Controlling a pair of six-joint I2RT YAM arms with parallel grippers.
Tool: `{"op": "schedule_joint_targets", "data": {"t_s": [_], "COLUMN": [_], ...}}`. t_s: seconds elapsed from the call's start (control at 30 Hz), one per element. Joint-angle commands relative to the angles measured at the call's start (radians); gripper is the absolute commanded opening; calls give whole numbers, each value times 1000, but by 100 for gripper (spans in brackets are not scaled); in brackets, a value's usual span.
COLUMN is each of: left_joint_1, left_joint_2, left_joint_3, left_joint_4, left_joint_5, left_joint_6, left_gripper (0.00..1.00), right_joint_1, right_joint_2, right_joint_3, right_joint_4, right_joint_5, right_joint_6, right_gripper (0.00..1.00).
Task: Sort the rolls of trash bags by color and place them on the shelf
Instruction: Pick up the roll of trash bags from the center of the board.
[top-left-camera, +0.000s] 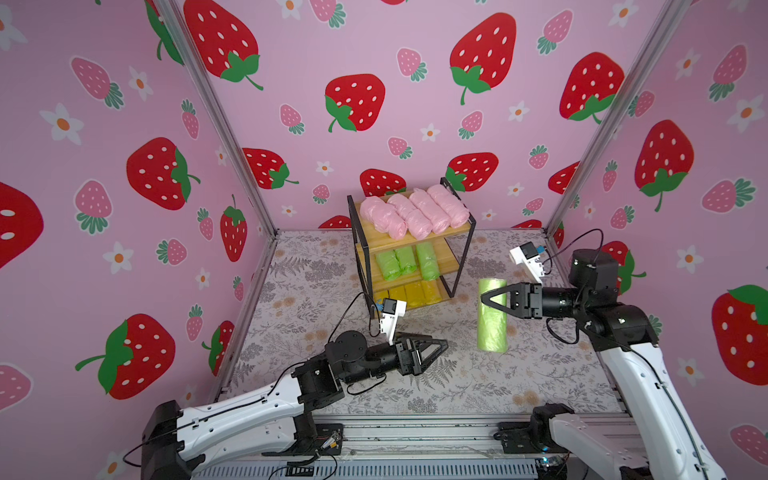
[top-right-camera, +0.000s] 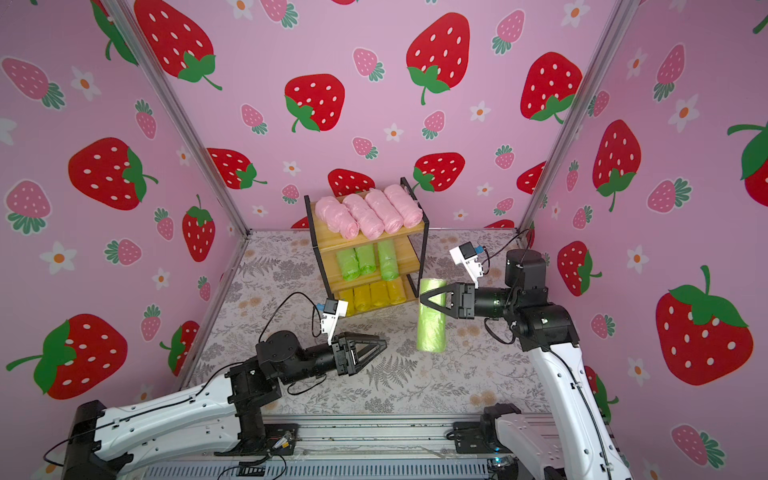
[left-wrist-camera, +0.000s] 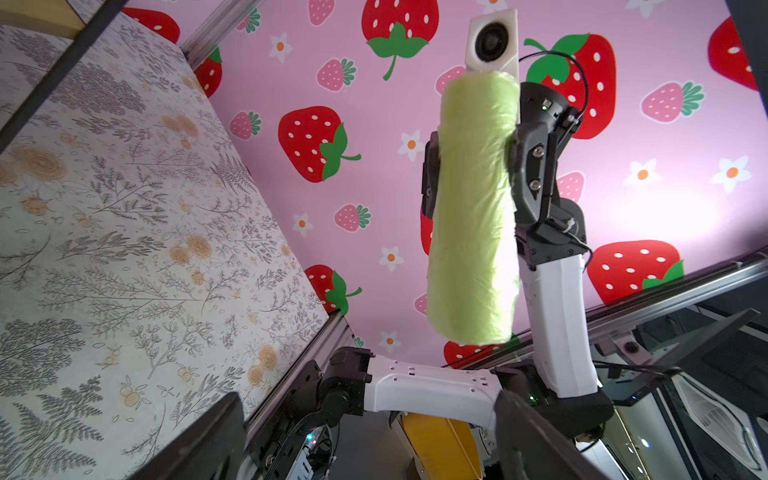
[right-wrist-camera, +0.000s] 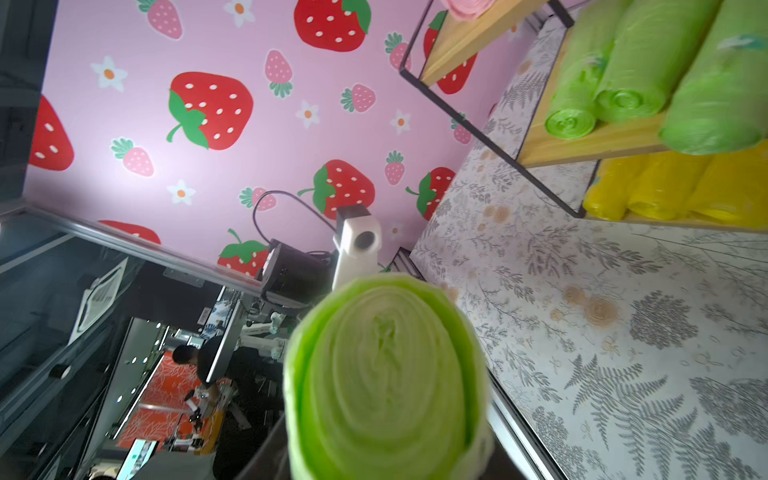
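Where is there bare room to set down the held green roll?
Middle tier: a bare strip beside the three green rolls, at the end nearest the right arm. Table: open between that arm and the left arm. Crowded: four pink rolls fill the top, four yellow rolls the bottom.

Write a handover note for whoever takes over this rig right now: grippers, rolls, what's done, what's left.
Left gripper: open and empty, in front of the shelf.
Right gripper: shut on a light green roll, held upright in the air to the right of the shelf.
Shelf: four pink rolls on the top tier, three shelved green rolls on the middle tier, four yellow rolls on the bottom tier.
Done: pink and yellow are sorted; eleven rolls are shelved.
Left: lay the held roll on the middle tier, probably at its right end where bare board shows, then release.
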Motion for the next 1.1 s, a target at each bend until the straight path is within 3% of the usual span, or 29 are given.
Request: {"op": "schedule_joint_targets", "data": {"t_s": [0.0, 0.47, 0.63, 1.07], "left_joint_1": [4, 61, 87, 102], "left_joint_2": [23, -33, 28, 188], "left_joint_3": [48, 170, 212, 247], "left_joint_4": [123, -6, -10, 109], "left_joint_5": [78, 131, 181, 240], "left_joint_6": [14, 73, 41, -61], "left_gripper": [97, 97, 97, 94], "right_joint_1": [43, 176, 251, 318], "right_joint_2": [-7, 30, 31, 46], "right_joint_3": [-21, -30, -38, -27], "right_joint_4": [127, -77, -98, -140], "right_joint_5": [-77, -66, -47, -37], "right_joint_6": [69, -118, -157, -205], "right_gripper": [0, 0, 0, 0]}}
